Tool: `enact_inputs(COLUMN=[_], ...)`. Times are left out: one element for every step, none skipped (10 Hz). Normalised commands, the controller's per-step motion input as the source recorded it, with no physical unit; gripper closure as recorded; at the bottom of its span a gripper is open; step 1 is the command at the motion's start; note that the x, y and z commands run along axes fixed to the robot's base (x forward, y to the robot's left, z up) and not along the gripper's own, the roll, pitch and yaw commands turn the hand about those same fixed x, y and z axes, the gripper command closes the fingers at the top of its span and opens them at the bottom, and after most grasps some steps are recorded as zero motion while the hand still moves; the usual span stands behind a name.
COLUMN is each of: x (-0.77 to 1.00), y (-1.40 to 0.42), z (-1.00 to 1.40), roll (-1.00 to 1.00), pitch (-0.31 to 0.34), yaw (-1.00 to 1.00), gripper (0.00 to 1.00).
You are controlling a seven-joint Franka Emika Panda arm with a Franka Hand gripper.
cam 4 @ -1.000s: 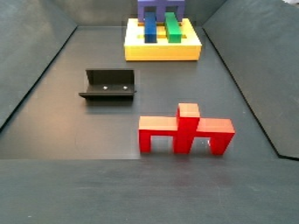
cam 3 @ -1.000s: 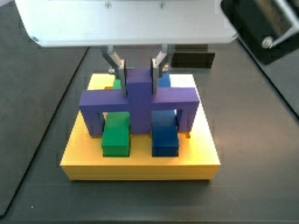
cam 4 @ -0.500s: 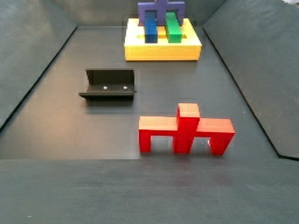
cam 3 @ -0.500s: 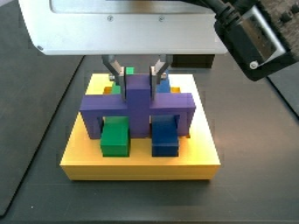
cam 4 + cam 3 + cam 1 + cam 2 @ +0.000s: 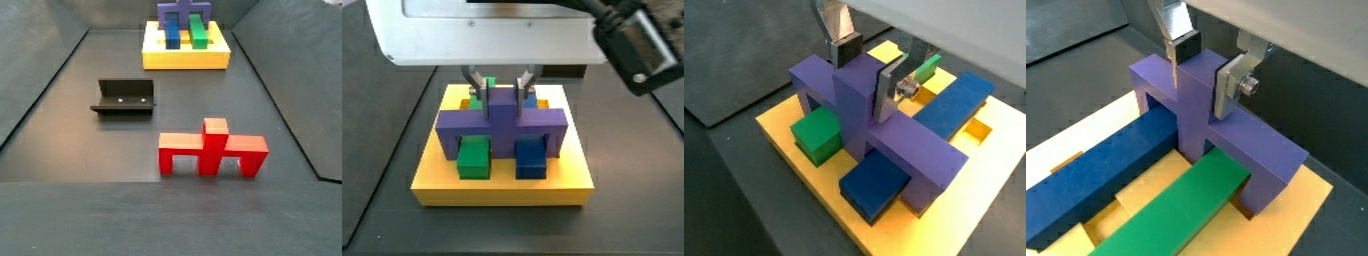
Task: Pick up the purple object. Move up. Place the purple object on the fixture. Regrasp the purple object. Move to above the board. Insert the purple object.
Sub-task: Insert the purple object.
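Tool is clamped on the stem of the purple blocky arch piece, which straddles 1 green bar and 1 blue bar on the yellow slotted slab. Small black holder and 1 red arch piece sit well apart on open dark floor.
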Motion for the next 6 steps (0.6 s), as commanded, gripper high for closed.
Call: enact_inputs(x=[0.24,0.17,0.0,0.0,0.0,0.0], y=[-0.15,0.0,0.11,0.17,0.21,0.13], z=[-0.03,-0.14,-0.13,-0.15,-0.16,-0.17], roll=[0.0,0.0,0.0,0.0,-0.02,-0.06], pitch=[0.0,0.0,0.0,0.0,0.0,0.0], yaw=[-0.06,-0.07,-0.07,-0.09,-0.07,-0.03], gripper=[1.0,1.0,1.0,1.0,1.0,1.0])
